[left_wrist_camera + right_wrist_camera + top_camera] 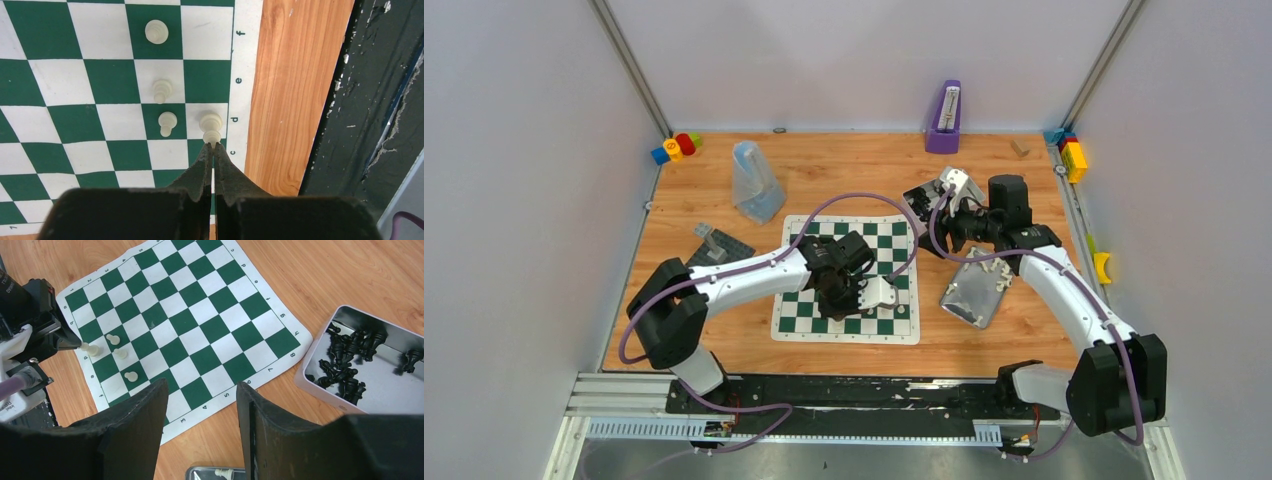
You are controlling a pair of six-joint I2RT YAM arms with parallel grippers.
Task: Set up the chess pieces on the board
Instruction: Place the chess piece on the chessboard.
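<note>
Left wrist view: left fingers (200, 170) are pressed together, tips touching a chess piece (211, 122) at the edge of the board (105, 75); right fingers (135, 425) are held apart, empty, above the bench (325, 270).

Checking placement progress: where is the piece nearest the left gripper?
Left wrist view: the chess piece is on the board's white edge square by letter d, at the left gripper's tips.

Wooden worktop (854, 165) enclosed on three sides by plain pale grey walls (864, 50), joined by metal corner posts (629, 65). An aluminium rail (619, 395) is fixed along the near edge. Lighting is even.
</note>
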